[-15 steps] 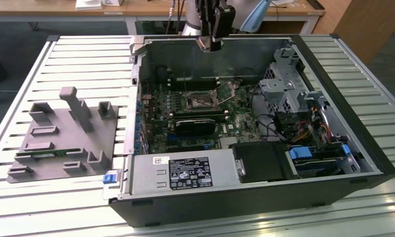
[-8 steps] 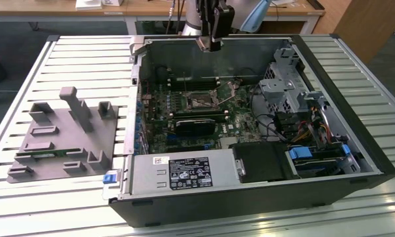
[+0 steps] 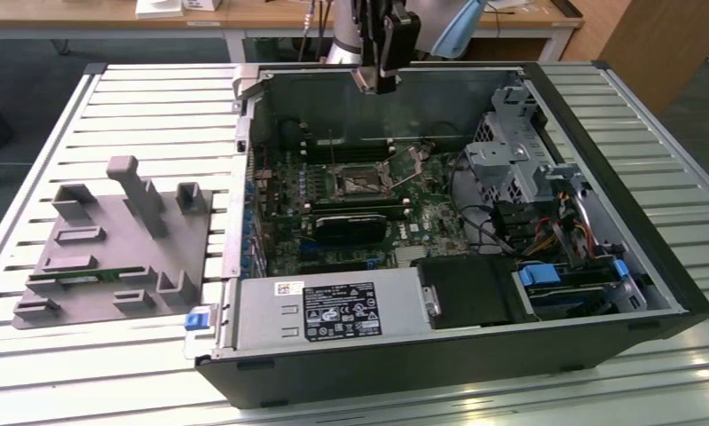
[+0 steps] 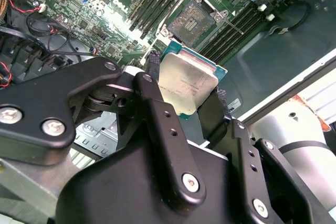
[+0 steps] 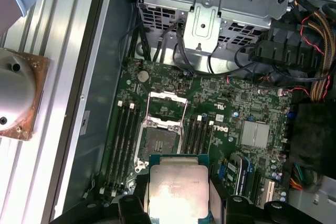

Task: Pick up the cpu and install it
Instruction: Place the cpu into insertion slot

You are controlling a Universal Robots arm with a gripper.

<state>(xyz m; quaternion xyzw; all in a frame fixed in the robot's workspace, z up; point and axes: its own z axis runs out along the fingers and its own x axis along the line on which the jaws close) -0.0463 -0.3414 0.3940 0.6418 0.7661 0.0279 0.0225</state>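
Observation:
My gripper (image 3: 382, 87) hangs over the back wall of the open computer case (image 3: 638, 266), above the motherboard (image 3: 330, 253). It is shut on the cpu (image 4: 186, 85), a flat square chip with a shiny silver top and a teal edge. In both wrist views the black fingers (image 4: 157, 108) press on two opposite sides of the cpu (image 5: 177, 192). The cpu socket (image 5: 159, 132) lies open on the board below, its metal frame (image 5: 167, 104) flipped back. In the exterior view the socket (image 3: 360, 184) sits forward of and below the gripper.
Memory slots (image 5: 122, 140) flank the socket. A metal drive cage (image 3: 514, 155) and loose cables (image 3: 496, 226) fill the case at the exterior view's right. A grey power supply (image 3: 330, 311) is at the front. A grey parts fixture (image 3: 112, 248) rests on the slatted table (image 3: 153, 115).

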